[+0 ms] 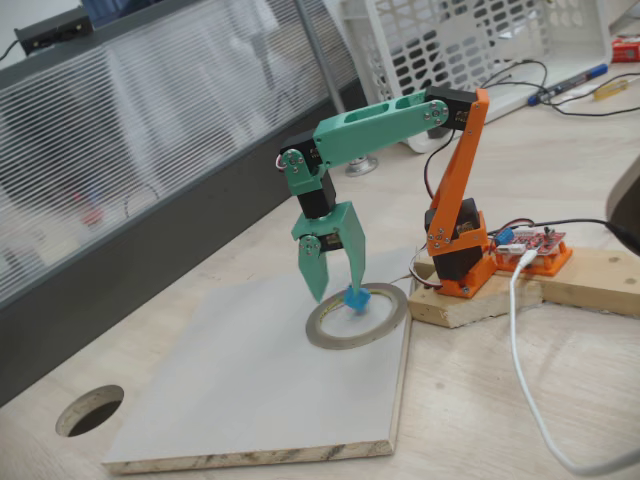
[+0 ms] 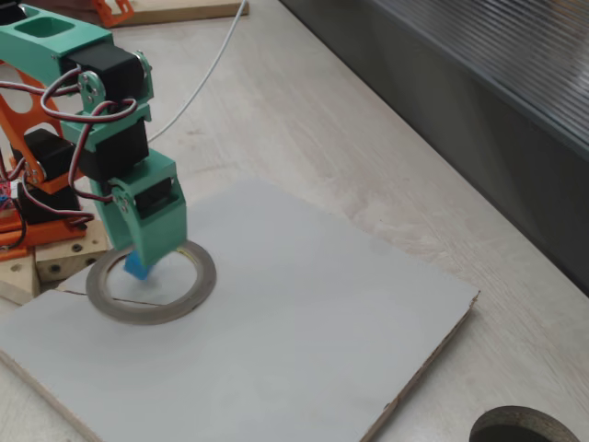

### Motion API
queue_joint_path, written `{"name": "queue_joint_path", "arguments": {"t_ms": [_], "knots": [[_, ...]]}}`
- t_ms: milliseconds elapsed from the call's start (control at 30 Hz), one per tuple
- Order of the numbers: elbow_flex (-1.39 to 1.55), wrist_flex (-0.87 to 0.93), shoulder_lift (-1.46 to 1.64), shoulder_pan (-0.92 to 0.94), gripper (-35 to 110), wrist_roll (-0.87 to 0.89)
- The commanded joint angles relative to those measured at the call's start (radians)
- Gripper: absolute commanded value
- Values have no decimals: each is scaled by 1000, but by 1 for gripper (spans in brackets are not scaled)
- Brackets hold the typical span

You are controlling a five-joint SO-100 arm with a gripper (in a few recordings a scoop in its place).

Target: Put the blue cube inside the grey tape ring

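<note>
We see soft, even daylight in both fixed views, with only faint shadows on the grey board (image 1: 250,390). Focus turns slightly soft at the edges; nothing glares.

Matt green plastic tool (image 1: 340,288), smooth blue cube (image 1: 355,299), pale matt board (image 2: 276,341) with rough chipboard edge

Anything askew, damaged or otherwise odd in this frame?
Nothing stands out. The grey tape ring lies flat on the white board, and the tool is open at the blue cube in the ring's hollow. No spills or damage visible.
</note>
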Motion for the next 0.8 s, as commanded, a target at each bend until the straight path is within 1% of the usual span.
{"name": "queue_joint_path", "arguments": {"t_ms": [0, 100, 167, 767], "knots": [[18, 20, 26, 12, 60, 12], [18, 20, 26, 17, 69, 12], [18, 9, 26, 20, 72, 17], [0, 6, 25, 28, 72, 12]]}}
